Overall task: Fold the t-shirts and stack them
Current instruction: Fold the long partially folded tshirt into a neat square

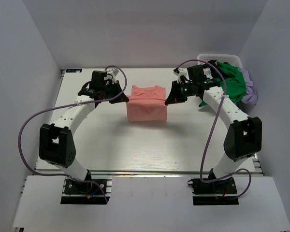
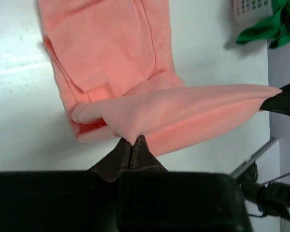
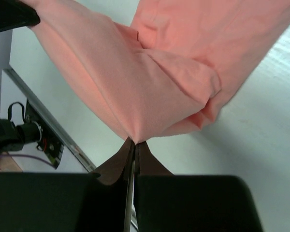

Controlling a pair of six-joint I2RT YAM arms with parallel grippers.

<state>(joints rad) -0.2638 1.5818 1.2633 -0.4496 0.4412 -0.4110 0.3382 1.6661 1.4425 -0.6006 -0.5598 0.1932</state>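
The salmon-pink t-shirt (image 1: 146,104) lies partly folded at the middle back of the table. My left gripper (image 1: 126,97) is shut on its left edge and my right gripper (image 1: 167,100) is shut on its right edge. Between them a fold of the cloth is lifted and stretched above the rest. In the left wrist view the pink shirt (image 2: 111,53) runs from my pinching gripper (image 2: 131,141) across to the other gripper's dark fingertip (image 2: 286,100). The right wrist view shows pink cloth (image 3: 174,63) bunched into my shut gripper (image 3: 135,143). A bright green t-shirt (image 1: 232,82) and a lilac one (image 1: 252,91) hang from the basket.
The white lattice basket (image 1: 222,59) stands at the back right corner, right behind my right arm. It also shows in the left wrist view as the basket (image 2: 251,9) with green cloth (image 2: 270,26). Grey walls close the table on three sides.
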